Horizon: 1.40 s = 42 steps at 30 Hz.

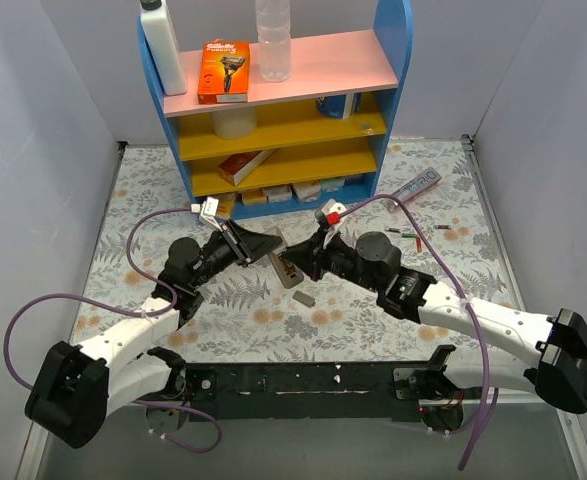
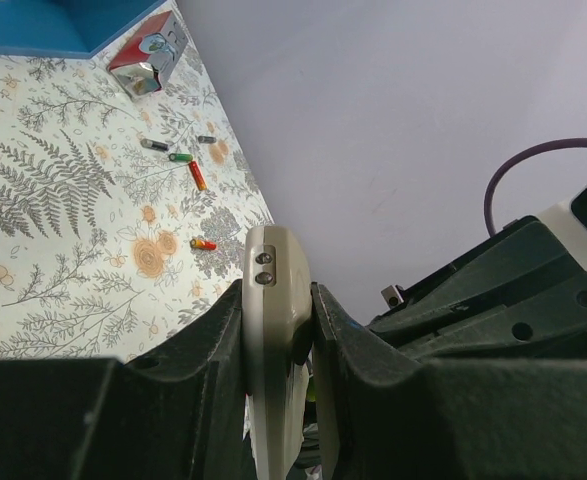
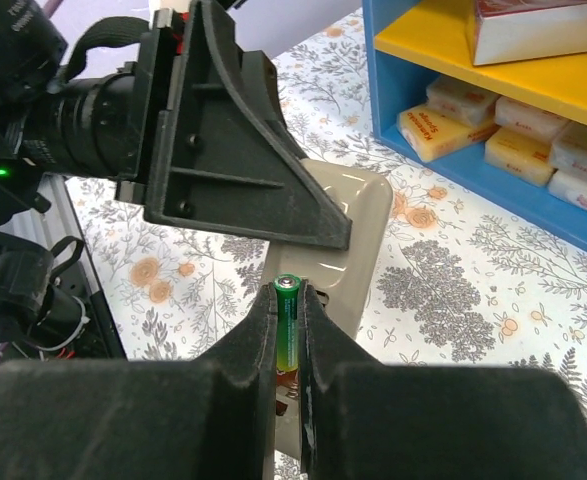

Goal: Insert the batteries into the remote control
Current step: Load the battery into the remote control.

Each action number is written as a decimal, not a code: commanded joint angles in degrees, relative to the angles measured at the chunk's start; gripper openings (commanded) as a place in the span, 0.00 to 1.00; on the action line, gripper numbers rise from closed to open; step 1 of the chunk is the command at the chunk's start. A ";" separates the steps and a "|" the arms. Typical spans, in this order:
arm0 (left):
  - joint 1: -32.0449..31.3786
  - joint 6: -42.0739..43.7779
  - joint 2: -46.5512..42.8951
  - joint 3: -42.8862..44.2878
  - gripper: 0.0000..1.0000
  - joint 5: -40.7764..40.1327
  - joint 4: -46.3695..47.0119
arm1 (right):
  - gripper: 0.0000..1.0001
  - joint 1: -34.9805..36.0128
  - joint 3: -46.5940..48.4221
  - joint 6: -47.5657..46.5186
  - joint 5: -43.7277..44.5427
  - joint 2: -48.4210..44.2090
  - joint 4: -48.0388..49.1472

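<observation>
Remote control [image 2: 271, 262]: held off the desk [image 1: 373, 330] near its centre, clamped edge-on by the left gripper [image 2: 276, 305]. The jaws are closed on its long sides, and what looks like the recessed back faces the right arm.

Right gripper [image 3: 289, 300]: jaws closed on one green battery [image 3: 287, 330], pinched along its length with the metal cap showing at the top, just over the remote's hollow.

Step in hand (judged): seat this cell in the bay.
- Line the cell's axis up with the bay's length.
- Polarity marks are not legible here, so confirm them first.
- Push one end against the contact, then press the other end flat.
- The left arm should brace without squeezing harder.

Materials:
- Remote shell is smooth matte beige-grey plastic with rounded corners and two small dark fittings at its end. It is probably thin-walled.
- The cell is a hard cylinder in a glossy wrap, likely to slip or roll between the smooth black jaws.
- Spare batteries [image 2: 197, 175] lie scattered on the floral-printed covering, well apart from both grippers.
</observation>
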 commanded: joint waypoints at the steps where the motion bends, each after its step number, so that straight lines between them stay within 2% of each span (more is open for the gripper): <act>1: 0.37 0.94 -2.03 2.57 0.00 0.29 -0.10 | 0.01 0.51 -0.03 -0.09 3.50 0.57 4.32; 14: 0.37 3.49 -2.91 4.07 0.00 0.47 -2.29 | 0.01 1.57 0.24 -1.15 4.20 2.42 3.27; 25: 0.37 9.55 -3.61 7.23 0.00 0.38 -7.39 | 0.01 2.27 0.41 -3.61 8.33 2.15 2.39; 42: 0.37 9.47 -4.66 7.93 0.00 -0.06 -8.10 | 0.01 2.45 0.50 -4.22 8.16 3.21 1.86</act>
